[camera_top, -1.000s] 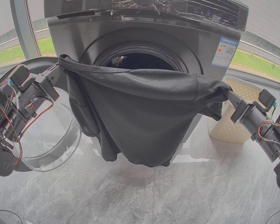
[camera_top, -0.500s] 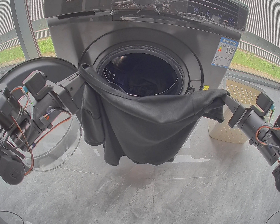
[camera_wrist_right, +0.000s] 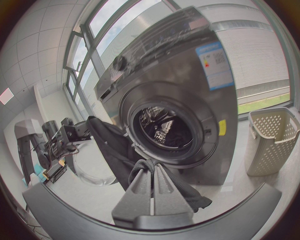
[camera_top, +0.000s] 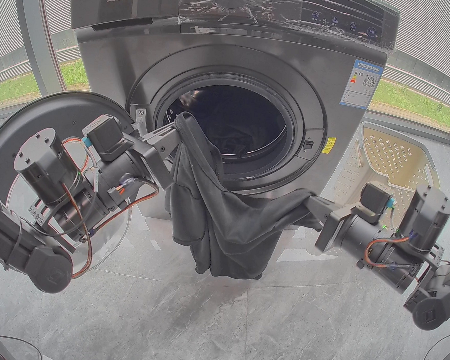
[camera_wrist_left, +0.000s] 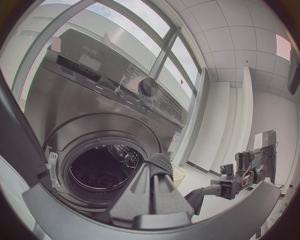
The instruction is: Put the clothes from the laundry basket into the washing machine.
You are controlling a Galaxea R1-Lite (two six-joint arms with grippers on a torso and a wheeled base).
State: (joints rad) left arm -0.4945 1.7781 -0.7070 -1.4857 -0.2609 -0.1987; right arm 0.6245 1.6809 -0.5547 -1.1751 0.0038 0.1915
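**Spotter:** What are the hands holding?

**Me:** My left hand (camera_top: 173, 129) is clamped on one edge of the garment (camera_top: 227, 224). It sits right at the left rim of the washer (camera_top: 115, 63) mouth (camera_top: 229, 122). My right hand (camera_top: 312, 203) is clenched on the other end, lower down, below the mouth's right side.

**Spotter:** And the cloth?

**Me:** It sags between the two hands across the mouth's lower left. Its hem hangs low over the floor (camera_top: 235, 321).

**Spotter:** Any room to move?

**Me:** The upper and right parts of the mouth are open, with something dark lying inside. The door (camera_top: 40, 119) is swung wide, behind my left arm. The basket (camera_top: 395, 159) stands on the floor right of the washer, just behind my right arm.

**Spotter:** Arm poses?

**Me:** My left forearm slopes up toward the mouth. My right forearm lies lower, pointing left along the washer's front.
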